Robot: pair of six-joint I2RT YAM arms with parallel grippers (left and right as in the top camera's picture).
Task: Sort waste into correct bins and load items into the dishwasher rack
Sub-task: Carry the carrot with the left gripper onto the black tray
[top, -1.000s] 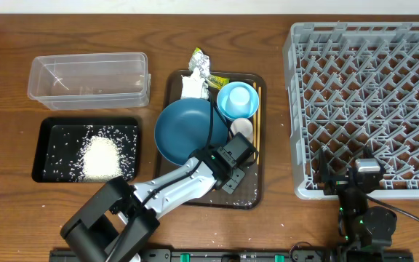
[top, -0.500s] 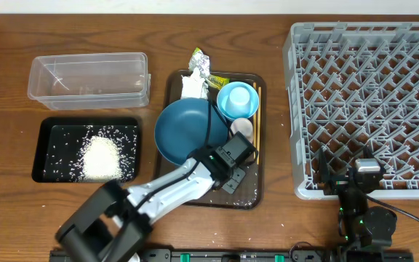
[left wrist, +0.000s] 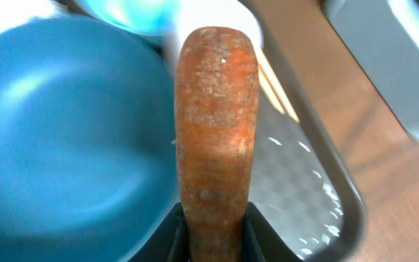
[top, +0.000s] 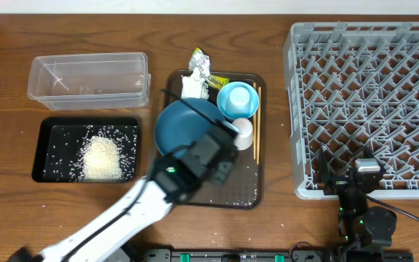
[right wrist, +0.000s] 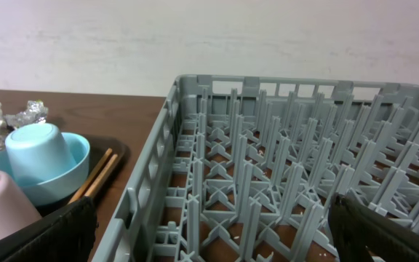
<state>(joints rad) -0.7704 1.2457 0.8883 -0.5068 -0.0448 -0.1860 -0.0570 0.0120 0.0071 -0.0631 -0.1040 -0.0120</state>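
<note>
My left gripper hangs above the brown tray, at the near rim of the large blue bowl. In the left wrist view it is shut on the small orange carrot, which sticks out over the bowl's edge. The carrot is hidden in the overhead view. My right gripper is open and empty at the grey rack's near edge, and it looks into the pegs. The rice heap lies in the black bin. The clear tub stands behind it.
On the brown tray stand the small light-blue bowl, a whitish cup and the chopsticks. White tissue, silver foil and the yellow-green packet lie at its far edge.
My left gripper has risen off the tray's near right part and moved left toward the blue bowl, still holding the carrot. The whitish cup shows more fully. The right arm has not moved.
</note>
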